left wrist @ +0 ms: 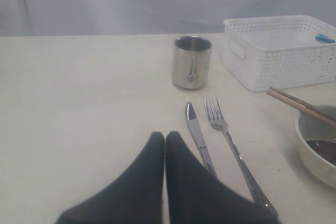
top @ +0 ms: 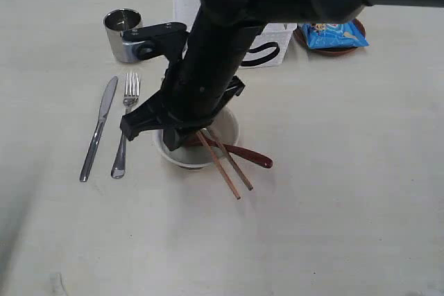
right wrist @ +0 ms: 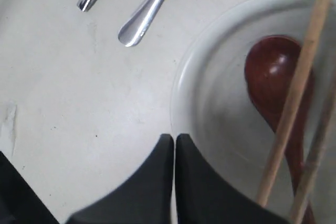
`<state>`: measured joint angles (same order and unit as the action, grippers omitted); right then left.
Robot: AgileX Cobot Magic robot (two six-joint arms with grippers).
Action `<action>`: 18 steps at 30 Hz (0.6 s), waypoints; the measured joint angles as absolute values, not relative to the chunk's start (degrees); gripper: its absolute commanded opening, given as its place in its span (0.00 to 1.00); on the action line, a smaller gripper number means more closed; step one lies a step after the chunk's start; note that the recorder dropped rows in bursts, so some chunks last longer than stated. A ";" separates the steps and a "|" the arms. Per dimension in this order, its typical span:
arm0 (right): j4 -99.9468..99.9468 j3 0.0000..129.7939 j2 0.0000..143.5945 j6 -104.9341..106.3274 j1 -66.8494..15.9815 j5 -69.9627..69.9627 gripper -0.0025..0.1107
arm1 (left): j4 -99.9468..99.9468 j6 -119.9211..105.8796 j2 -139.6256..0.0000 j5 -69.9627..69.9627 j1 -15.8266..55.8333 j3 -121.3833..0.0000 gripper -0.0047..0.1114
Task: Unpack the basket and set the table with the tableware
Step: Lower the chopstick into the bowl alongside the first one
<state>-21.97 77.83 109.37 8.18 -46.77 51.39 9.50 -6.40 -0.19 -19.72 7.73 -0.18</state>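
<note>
Centre of the exterior frame: off-white bowl (top: 183, 161) on the cream worktop (top: 347, 206), dark red spoon (top: 246, 156) and two wooden chopsticks (top: 220, 166) lying in it, ends out over the rim toward lower right. Left of it, knife (top: 99, 126) and fork (top: 125, 123) side by side; steel cup (top: 123, 32) upright above them. White basket (top: 279, 35) at top centre (mostly behind the black arm (top: 215, 53)); brown plate (top: 331, 51) under a blue packet (top: 336, 35), upper right. Right pincer (right wrist: 174, 142) pressed closed, empty, just over the bowl's rim. Left pincer (left wrist: 165, 141) closed too, holding nothing, outside the exterior frame.
</note>
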 measured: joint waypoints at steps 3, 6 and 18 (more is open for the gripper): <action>-21.10 77.83 109.62 7.69 -47.61 50.09 0.02 | 9.50 -6.40 -0.19 -19.72 7.73 -0.18 0.04; -18.41 77.83 109.71 6.09 -47.63 50.02 0.02 | 9.50 -6.40 -0.19 -19.72 7.73 -0.18 0.04; -13.25 77.83 113.14 2.97 -47.63 51.55 0.02 | 9.50 -6.40 -0.19 -19.72 7.73 -0.18 0.04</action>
<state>-13.25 77.83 113.14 2.97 -47.63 51.55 9.50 -6.40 -0.19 -19.72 7.73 -0.18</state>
